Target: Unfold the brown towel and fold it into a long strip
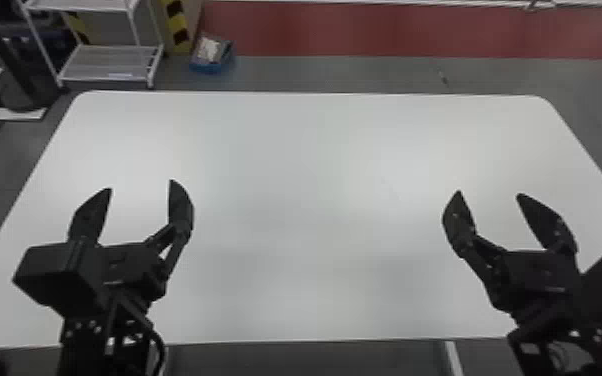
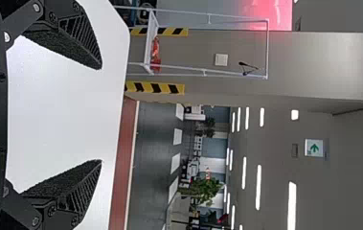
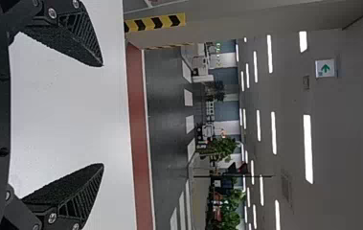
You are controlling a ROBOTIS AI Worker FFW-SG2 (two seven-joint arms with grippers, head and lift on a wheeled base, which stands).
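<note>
Left gripper [image 1: 141, 185] and right gripper [image 1: 489, 193], fingers spread wide, over the white table [image 1: 310, 200]; brown towel, whereabouts I cannot tell; advised handling: locate its loose edge first, then pinch neighbouring corners shallowly and lift evenly.
</note>
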